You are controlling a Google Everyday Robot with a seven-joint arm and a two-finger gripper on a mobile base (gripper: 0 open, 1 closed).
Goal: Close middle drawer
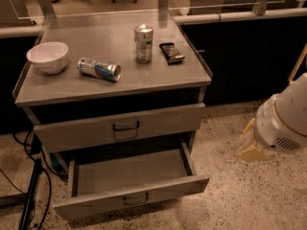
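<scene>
The middle drawer [129, 178] is a grey metal drawer with a shallow, empty tray, pulled far out of the cabinet. Its low flat front carries a small dark handle [135, 199]. Above it, the taller-fronted grey drawer [120, 127] stands slightly out. The lowest drawer is out of view. My gripper [250, 145], a beige part under the white rounded arm housing [283, 119], hangs at the right. It is to the right of the open drawer's front corner, apart from it and above the floor.
On the cabinet top [120, 80] are a white bowl [47, 56], a can lying on its side [99, 69], an upright can [143, 43] and a small dark packet [171, 52]. Cables and a dark stand [31, 195] lie left of the cabinet. The floor is speckled.
</scene>
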